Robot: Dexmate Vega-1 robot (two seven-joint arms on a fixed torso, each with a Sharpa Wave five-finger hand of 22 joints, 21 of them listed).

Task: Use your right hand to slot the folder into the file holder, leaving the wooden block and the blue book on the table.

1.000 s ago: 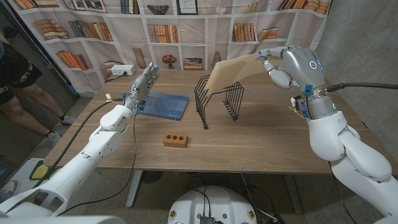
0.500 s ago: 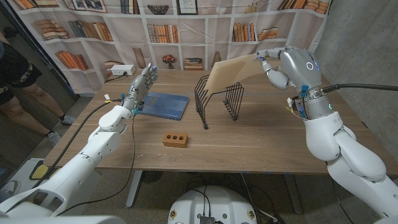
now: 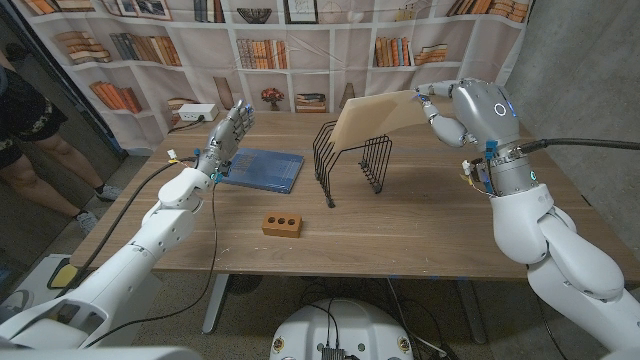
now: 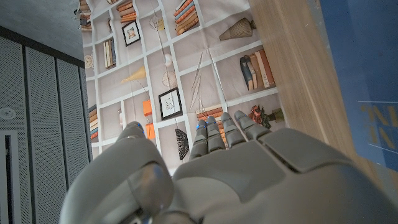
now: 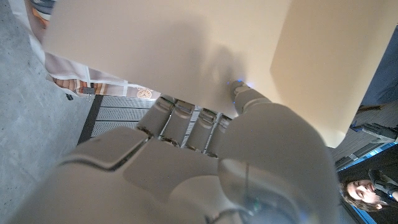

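My right hand (image 3: pixel 443 110) holds the tan folder (image 3: pixel 375 117) by its right edge, up in the air. The folder slants over the black wire file holder (image 3: pixel 350 160), its lower left corner down among the wires. In the right wrist view the folder (image 5: pixel 186 50) spreads just past my right hand (image 5: pixel 199 155), whose fingers grip it. The blue book (image 3: pixel 262 169) lies flat on the table left of the holder. A wooden block (image 3: pixel 282 224) with three holes sits nearer the front. My left hand (image 3: pixel 225 135) is raised above the book's left edge, fingers apart and holding nothing.
The wooden table (image 3: pixel 420 235) backs onto a bookshelf-print curtain (image 3: pixel 300 40). A white power strip (image 3: pixel 198 113) lies at the far left corner. A person (image 3: pixel 30 120) stands at the picture's left edge. Cables hang off my left arm.
My right hand and forearm have shifted slightly, and the folder has tipped a little flatter over the holder. My left hand, the book and the block have not moved.
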